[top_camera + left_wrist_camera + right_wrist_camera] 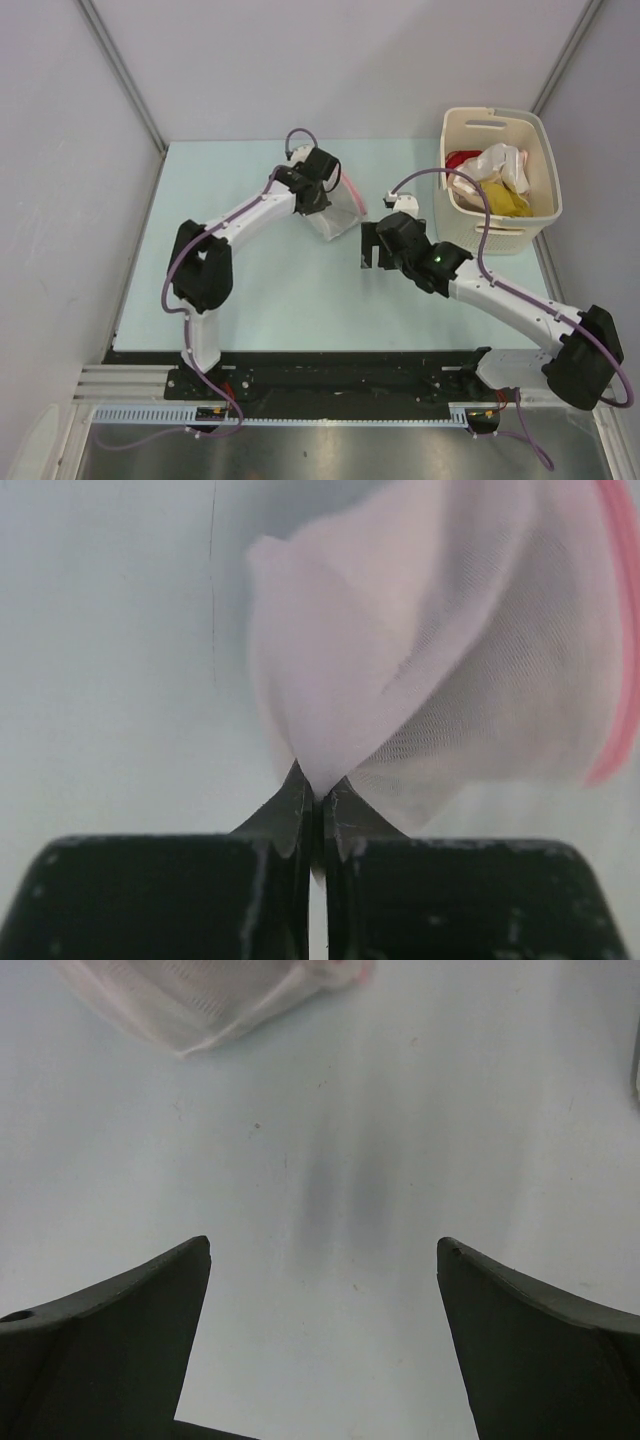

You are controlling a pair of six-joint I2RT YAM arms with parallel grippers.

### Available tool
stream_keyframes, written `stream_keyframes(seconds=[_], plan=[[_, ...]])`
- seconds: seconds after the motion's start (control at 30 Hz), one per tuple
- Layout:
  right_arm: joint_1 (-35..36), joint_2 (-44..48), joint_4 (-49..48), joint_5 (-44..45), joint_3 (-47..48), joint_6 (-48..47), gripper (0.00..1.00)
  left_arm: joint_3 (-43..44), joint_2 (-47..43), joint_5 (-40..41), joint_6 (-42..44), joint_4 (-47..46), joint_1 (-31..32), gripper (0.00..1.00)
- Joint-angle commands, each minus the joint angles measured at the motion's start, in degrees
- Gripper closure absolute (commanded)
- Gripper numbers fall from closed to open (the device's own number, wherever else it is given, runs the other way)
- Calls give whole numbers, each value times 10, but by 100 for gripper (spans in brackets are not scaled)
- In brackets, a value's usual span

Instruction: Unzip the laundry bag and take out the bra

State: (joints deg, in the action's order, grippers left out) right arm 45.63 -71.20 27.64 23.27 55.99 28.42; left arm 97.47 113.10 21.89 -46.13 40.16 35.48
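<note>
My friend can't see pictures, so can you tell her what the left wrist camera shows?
The left gripper is shut on a pinched fold of the white mesh laundry bag, seen close up. The bag's pink zipper trim curves down the right edge, with the pale table behind.

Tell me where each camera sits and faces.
Top external: above, behind the bases, looking down on table, left arm, right arm, laundry bag, basket.
Left wrist: along the shut left pincer pinching the bag's mesh.
Right wrist: down at the table through the open right pincer.
Shared: the laundry bag shows in all three.
</note>
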Motion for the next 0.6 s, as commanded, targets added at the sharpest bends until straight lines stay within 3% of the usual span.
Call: stream_keyframes(seconds=[0.0, 0.07, 0.1, 0.13, 0.2, 0.27, 0.4, 0.57], plan=[[-14, 37, -11, 1, 8, 8, 0, -25, -90, -37, 96, -29, -4, 99], [-47, 56, -27, -43, 8, 8, 0, -80, -146, -93, 164, -72, -18, 100], [-57, 63, -31, -58, 8, 9, 0, -103, -166, -178, 183, -92, -27, 100], [-79, 69, -39, -72, 7, 8, 0, -129, -191, -212, 210, -111, -36, 100], [-93, 86, -60, -109, 8, 3, 0, -211, -255, -331, 234, -183, -71, 100], [-100, 96, -85, -142, 8, -4, 0, -269, -291, -387, 242, -230, -108, 100], [-101, 93, -113, -195, 8, 1, 0, -306, -293, -506, 237, -257, -139, 100], [-117, 70, -108, -226, 7, 51, 0, -374, -275, -670, 192, -381, -154, 99]])
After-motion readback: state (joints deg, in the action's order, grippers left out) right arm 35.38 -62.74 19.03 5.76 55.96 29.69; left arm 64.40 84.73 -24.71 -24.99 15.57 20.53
